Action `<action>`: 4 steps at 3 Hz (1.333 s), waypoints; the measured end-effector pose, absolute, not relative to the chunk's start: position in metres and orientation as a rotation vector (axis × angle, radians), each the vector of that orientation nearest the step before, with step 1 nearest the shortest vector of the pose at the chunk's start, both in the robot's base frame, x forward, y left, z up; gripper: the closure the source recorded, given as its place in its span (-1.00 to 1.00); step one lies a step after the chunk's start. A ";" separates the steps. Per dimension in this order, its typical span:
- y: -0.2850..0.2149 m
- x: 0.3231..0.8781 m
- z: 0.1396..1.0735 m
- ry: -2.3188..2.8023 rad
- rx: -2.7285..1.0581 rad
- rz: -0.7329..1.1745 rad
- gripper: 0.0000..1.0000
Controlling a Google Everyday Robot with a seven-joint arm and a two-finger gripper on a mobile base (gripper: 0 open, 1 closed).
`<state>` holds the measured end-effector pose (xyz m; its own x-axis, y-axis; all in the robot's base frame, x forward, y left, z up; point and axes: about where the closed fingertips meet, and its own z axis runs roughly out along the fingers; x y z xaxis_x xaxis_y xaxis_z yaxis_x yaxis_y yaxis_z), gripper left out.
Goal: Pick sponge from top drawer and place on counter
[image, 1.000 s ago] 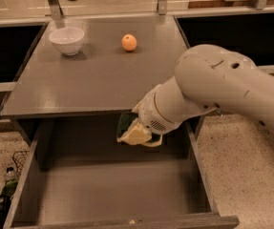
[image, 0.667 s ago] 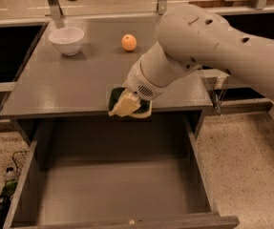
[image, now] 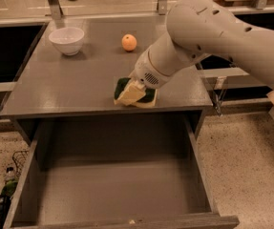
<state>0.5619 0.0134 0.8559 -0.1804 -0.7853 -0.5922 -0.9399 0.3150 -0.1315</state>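
Gripper [image: 131,93] contact with the sponge [image: 150,97] is seen at the front of the counter [image: 79,85], right of its middle and just behind its thick front edge. The claw is laid over the left part of the sponge, and the pale end of it covers that corner. Whether the sponge is grasped or has been let go cannot be told. The sponge's dark green face is turned up, with a strip of yellow foam shown along the side nearest the counter's front edge; it appears to lie flat on the counter top, though a slight gap cannot be ruled out.

The white arm [image: 213,32] is stretched in from beyond the counter's right side and is bent down over its right front quarter.

A white bowl [image: 67,40] is stood at the counter's back left, and an orange [image: 129,42] is set at the back near the middle, well apart from the sponge.

Below the counter's front edge the top drawer [image: 112,194] is pulled fully out; only its bare grey bottom and low walls are seen.
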 end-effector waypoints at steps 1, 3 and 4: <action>0.008 0.594 0.864 2.035 -1.506 0.345 1.00; 0.015 0.631 0.858 2.060 -1.528 0.370 1.00; 0.022 0.625 0.843 2.064 -1.540 0.421 1.00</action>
